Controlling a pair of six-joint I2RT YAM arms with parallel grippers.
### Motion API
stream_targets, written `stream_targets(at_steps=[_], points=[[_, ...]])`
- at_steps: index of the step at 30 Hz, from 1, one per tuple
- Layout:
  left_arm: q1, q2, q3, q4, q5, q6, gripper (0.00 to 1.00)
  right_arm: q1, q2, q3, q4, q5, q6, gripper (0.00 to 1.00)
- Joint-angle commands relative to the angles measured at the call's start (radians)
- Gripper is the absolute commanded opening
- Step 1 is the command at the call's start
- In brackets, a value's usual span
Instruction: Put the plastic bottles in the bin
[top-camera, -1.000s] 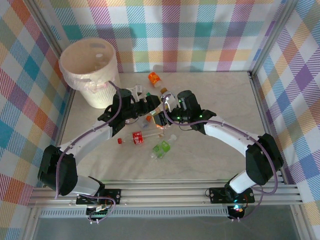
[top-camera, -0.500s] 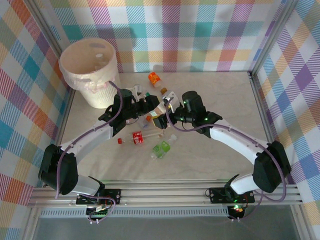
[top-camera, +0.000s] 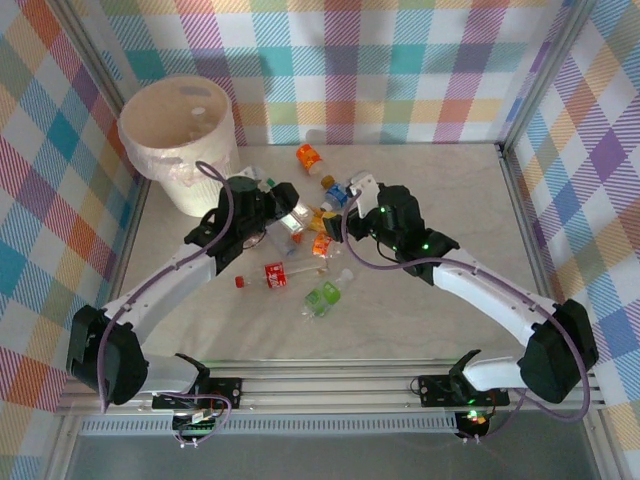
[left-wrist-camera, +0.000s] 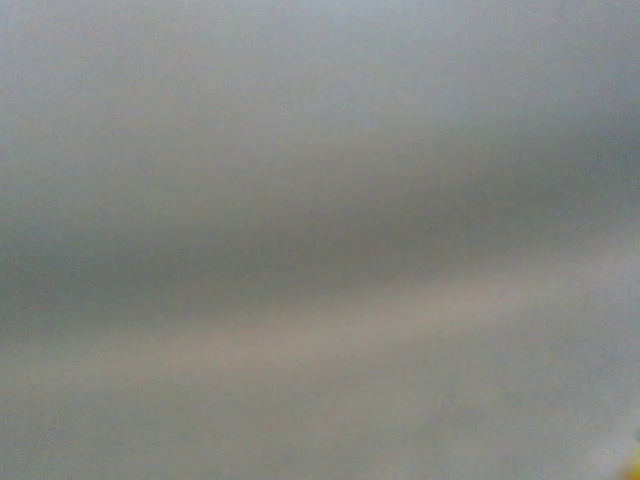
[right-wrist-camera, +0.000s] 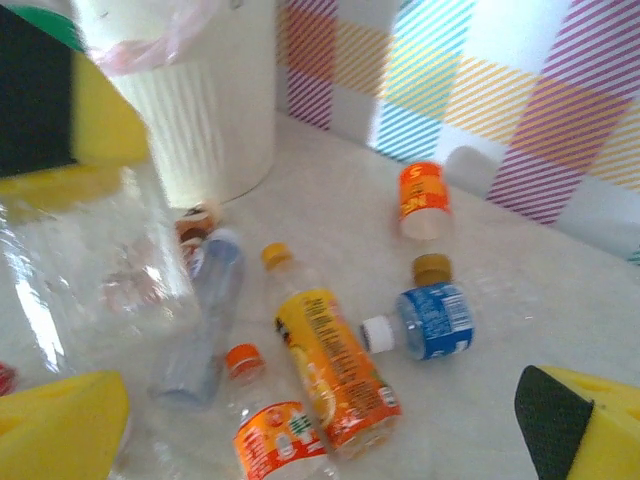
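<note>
Since a second ago: the arms have split apart. The right gripper (top-camera: 356, 188) let go and backed off to the right, and the left gripper (top-camera: 284, 213) swung left toward the bin (top-camera: 186, 172) with the clear bottle (top-camera: 295, 221).

- Left claw: pinching the clear bottle (right-wrist-camera: 95, 260) near its green-capped end. One yellow pad (right-wrist-camera: 100, 120) is pressed on it in the right wrist view. The bottle hangs over the loose pile, right of the bin, not over its mouth. It is well clear of the table.
- Right claw (right-wrist-camera: 320, 405): spread wide and holding nothing, hanging over the loose pile.
- Bin (right-wrist-camera: 215, 110): far left corner, upright, liner folded over the rim.
- Table (top-camera: 440, 200), pale marbled top:
  - Mid-table cluster: blue-label bottle (right-wrist-camera: 432, 320), yellow-orange bottle (right-wrist-camera: 335, 365), orange-cap bottle (right-wrist-camera: 272, 440) and grey-blue bottle (right-wrist-camera: 205, 320), all lying down and touching or nearly so.
  - Orange-label bottle (top-camera: 308, 157) lies apart toward the back wall.
  - Red-label bottle (top-camera: 268, 277) and green bottle (top-camera: 323, 297) lie nearer the arm bases.
- Room: plaid cloth walls (top-camera: 400, 60) on three sides, aluminium rail (top-camera: 330, 385) along the front.
</note>
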Motion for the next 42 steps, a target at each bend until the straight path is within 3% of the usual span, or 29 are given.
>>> stream_targets(at_steps=[1,7,11,21,31,37,42], points=[[0.037,-0.038,0.106,-0.051,-0.135,0.062,0.60,0.005,-0.031,-0.014,0.057,0.103,0.029,1.00],[0.124,-0.035,0.237,-0.039,-0.155,0.102,0.60,0.005,-0.054,-0.041,0.084,0.087,0.000,1.00],[0.151,-0.022,0.295,0.015,-0.229,0.170,0.60,0.005,-0.080,-0.048,0.075,0.085,0.005,1.00],[0.327,0.140,0.488,0.133,-0.271,0.110,0.60,0.004,-0.191,-0.140,0.164,0.084,0.012,1.00],[0.458,0.354,0.599,0.219,-0.376,-0.155,0.61,0.005,-0.306,-0.204,0.179,0.081,0.019,1.00],[0.496,0.506,0.764,0.128,-0.375,-0.252,0.60,0.005,-0.331,-0.193,0.098,0.086,0.015,1.00],[0.524,0.610,0.821,0.133,-0.418,-0.415,0.60,0.005,-0.344,-0.197,0.087,0.139,0.036,1.00]])
